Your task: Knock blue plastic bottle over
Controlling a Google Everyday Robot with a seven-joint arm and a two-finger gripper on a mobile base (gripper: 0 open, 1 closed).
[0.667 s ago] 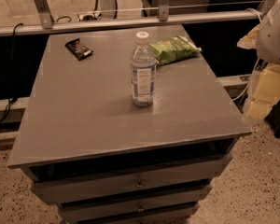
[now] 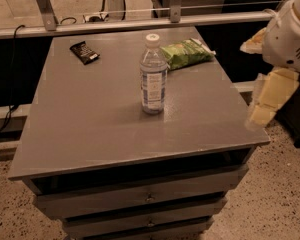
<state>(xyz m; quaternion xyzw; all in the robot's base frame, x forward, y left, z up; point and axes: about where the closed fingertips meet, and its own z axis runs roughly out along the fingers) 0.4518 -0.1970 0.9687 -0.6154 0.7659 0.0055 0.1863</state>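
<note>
The blue plastic bottle is a small clear bottle with a white cap and a pale blue-white label. It stands upright near the middle of the grey cabinet top. My gripper, with yellowish fingers below a white arm housing, hangs off the cabinet's right edge. It points downward well above the level of the top. It is well to the right of the bottle and apart from it.
A green snack bag lies just behind and to the right of the bottle. A small dark packet lies at the back left. The cabinet has drawers below. A metal rail runs behind it.
My gripper has shifted a little to the left, closer to the cabinet's right edge. The bottle still stands in the same place.
</note>
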